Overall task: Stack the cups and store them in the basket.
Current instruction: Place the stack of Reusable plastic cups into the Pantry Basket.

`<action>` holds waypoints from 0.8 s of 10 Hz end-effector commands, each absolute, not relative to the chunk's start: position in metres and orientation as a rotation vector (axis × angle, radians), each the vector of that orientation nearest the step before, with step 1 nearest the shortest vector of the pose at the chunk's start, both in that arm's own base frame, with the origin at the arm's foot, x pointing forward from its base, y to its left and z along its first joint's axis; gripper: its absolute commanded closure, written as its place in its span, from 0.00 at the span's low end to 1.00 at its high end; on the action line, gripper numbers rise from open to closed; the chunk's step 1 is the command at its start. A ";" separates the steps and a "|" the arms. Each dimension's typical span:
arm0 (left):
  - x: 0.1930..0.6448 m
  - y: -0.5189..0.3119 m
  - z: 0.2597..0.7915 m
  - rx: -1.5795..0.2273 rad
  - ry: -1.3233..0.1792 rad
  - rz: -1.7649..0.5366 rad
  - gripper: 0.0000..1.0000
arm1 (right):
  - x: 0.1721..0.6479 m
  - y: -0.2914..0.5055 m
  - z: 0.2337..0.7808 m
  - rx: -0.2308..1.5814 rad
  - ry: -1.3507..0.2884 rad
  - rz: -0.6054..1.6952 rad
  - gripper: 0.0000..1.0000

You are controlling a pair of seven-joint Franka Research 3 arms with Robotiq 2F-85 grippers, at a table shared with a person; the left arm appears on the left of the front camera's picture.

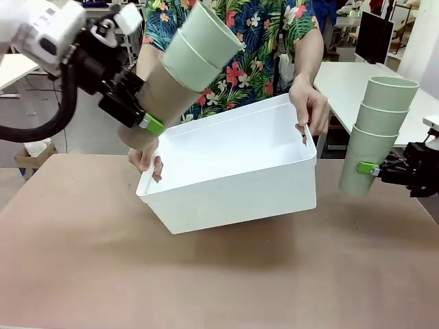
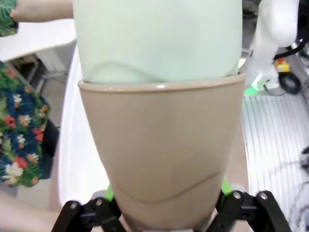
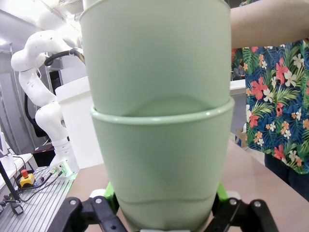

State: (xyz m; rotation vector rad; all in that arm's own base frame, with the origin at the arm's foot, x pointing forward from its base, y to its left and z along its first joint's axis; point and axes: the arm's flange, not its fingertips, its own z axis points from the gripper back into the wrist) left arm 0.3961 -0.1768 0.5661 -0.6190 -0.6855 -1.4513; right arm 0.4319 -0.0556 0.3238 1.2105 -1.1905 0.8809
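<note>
While hands (image 1: 310, 106) tilt the basket (image 1: 240, 188) | left gripper (image 1: 140, 118) clamps tan cup (image 1: 163, 92) holding two mint cups (image 1: 204, 42) | right gripper (image 1: 367, 168) clamps mint stack (image 1: 381, 118)

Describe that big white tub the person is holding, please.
The basket is a large white rectangular tub, plastic by its look, with smooth solid walls. Its visible inside holds nothing. It is tilted, opening toward the camera, and seems lifted off the table, with a person's hand gripping one end and another hand the opposite end.
</note>
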 end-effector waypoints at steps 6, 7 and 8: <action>0.436 -0.232 0.531 -0.524 -0.527 -1.489 0.17 | 0.432 -0.054 0.329 1.208 -1.198 0.890 0.14; 0.442 -0.238 0.527 -0.539 -0.507 -1.484 0.17 | 0.432 -0.054 0.329 1.208 -1.198 0.890 0.14; 0.448 -0.243 0.521 -0.539 -0.493 -1.487 0.17 | 0.432 -0.054 0.329 1.208 -1.198 0.890 0.14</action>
